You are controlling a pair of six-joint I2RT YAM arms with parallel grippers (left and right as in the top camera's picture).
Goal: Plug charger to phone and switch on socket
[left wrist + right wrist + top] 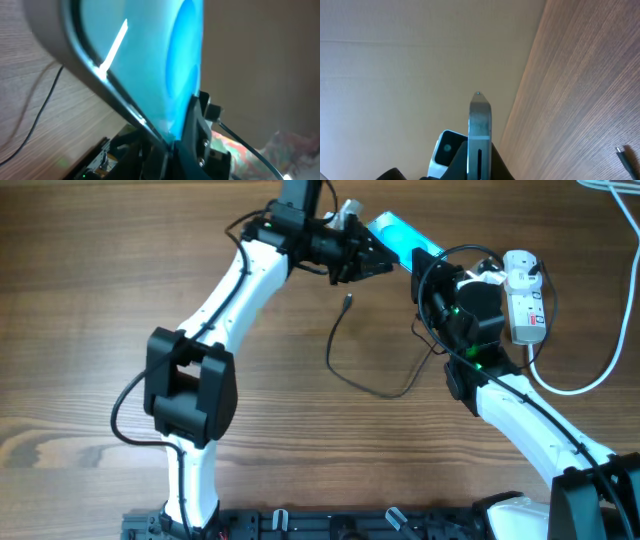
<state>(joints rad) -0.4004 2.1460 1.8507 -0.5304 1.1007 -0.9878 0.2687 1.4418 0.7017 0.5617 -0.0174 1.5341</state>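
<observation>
The phone (400,235), a thin flat slab with a glowing teal-blue glass screen, is lifted off the wood-grain table (100,280) at the far middle, between the two arms. The right gripper (438,272) is clamped narrow on the end nearer the socket. In the right wrist view the phone shows edge-on as a slim brushed-metal strip with a rounded top, rising from between the dark fingers.

The left gripper (385,262), black and angular, sits at the phone's long side. Its wrist view is filled with the curved dark bezel and bright screen, which run down into dark parts at the bottom. Whether those jaws press on the phone or stand just off it cannot be told.

The charger (370,385), a thin matte-black cable, lies on the table in a loose loop below the phone, and its small plug (347,301) rests free, close under the left gripper and touching neither tool.

The socket (527,300), a glossy white oblong strip with a red mark, lies just beyond the right arm, and its thick white lead (600,370) curves away
</observation>
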